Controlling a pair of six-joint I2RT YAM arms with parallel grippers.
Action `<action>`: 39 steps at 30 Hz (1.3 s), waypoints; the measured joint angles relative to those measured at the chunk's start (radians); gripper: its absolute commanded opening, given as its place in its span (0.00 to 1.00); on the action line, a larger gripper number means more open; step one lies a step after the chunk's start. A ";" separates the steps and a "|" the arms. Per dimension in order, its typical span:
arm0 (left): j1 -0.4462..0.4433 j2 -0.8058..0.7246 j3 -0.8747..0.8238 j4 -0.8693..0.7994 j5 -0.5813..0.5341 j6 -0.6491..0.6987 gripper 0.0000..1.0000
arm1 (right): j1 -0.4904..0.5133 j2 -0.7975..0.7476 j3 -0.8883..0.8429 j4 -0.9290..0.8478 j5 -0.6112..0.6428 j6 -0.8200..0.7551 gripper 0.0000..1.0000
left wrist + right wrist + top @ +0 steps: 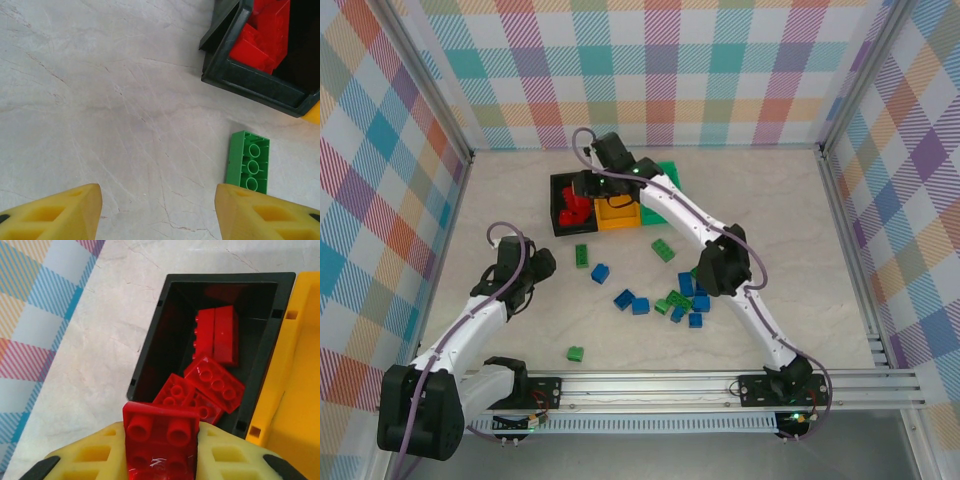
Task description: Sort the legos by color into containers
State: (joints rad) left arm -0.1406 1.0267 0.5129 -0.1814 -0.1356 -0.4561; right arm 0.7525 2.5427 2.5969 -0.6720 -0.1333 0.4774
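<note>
My right gripper is shut on a red lego and hovers at the near edge of the black container, which holds several red legos. Seen from above, this gripper hangs over the black container, with the orange container and green container to its right. My left gripper is open over bare table, and a green lego lies studs-down just past its right fingertip. From above, the left gripper sits left of that green lego.
Loose legos lie mid-table: a blue one, a green one, a blue and green cluster, and a lone green one near the front rail. Checked walls enclose the table.
</note>
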 measured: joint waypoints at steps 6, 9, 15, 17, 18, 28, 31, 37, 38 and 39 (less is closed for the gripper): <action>0.000 0.032 0.000 0.003 0.034 0.000 0.69 | 0.001 0.078 0.024 0.096 0.040 0.002 0.54; 0.000 0.039 0.000 0.005 0.045 0.000 0.69 | 0.001 0.118 0.063 0.131 0.062 0.005 0.70; 0.000 0.038 0.000 0.010 0.059 0.000 0.69 | 0.001 0.122 0.069 0.116 0.076 -0.014 0.73; 0.000 0.036 0.000 0.016 0.067 0.000 0.70 | 0.001 0.114 0.060 0.090 0.057 -0.024 0.74; 0.000 0.033 0.000 0.021 0.071 0.001 0.70 | 0.001 0.100 0.038 0.079 0.044 -0.029 0.74; 0.000 0.010 -0.004 0.065 0.144 0.008 0.70 | 0.008 -0.395 -0.637 0.133 0.004 -0.060 0.75; 0.000 0.009 -0.011 0.082 0.163 0.012 0.70 | 0.009 -0.552 -0.849 0.197 0.039 -0.061 0.75; 0.000 0.008 -0.019 0.106 0.203 0.012 0.71 | 0.009 -0.746 -1.178 0.269 0.108 -0.076 0.75; 0.000 0.008 -0.019 0.111 0.210 0.011 0.71 | 0.009 -0.774 -1.233 0.278 0.125 -0.077 0.75; 0.000 0.008 -0.019 0.113 0.218 0.011 0.71 | 0.009 -0.807 -1.287 0.286 0.143 -0.080 0.75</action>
State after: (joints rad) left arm -0.1402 1.0351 0.4934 -0.0689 0.0826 -0.4446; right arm 0.7612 1.7359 1.3094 -0.3859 0.0097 0.3977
